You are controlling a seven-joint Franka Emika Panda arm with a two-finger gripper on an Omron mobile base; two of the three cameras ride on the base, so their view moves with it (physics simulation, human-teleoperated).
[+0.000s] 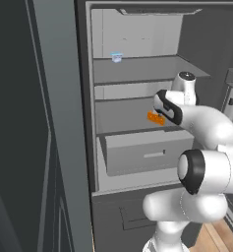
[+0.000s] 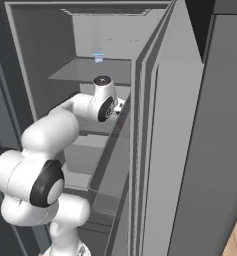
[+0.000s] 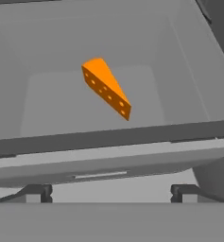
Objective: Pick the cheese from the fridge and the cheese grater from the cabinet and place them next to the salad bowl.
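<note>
Gripper: the gripper sits at the bottom of the hand view, jaws spread wide with nothing between them, the two dark fingertips well apart, near the left and right edges.
Drawer: just past the tips, the pale drawer stands shut at the centre of the left base view; its front lip runs as a band across the lower hand view.
Shelf edge: a dark front edge crosses the hand view just above the drawer lip, marking the start of the shelf.
Cheese: the cheese lies on that shelf, upper centre of the hand view, with bare shelf on every side.
Cheese axis: long axis diagonal, upper left to lower right; holed side faces lower left.
Walls: fridge walls rise left, right and behind.
Far: a small pale blue container on the upper shelf, top centre.
</note>
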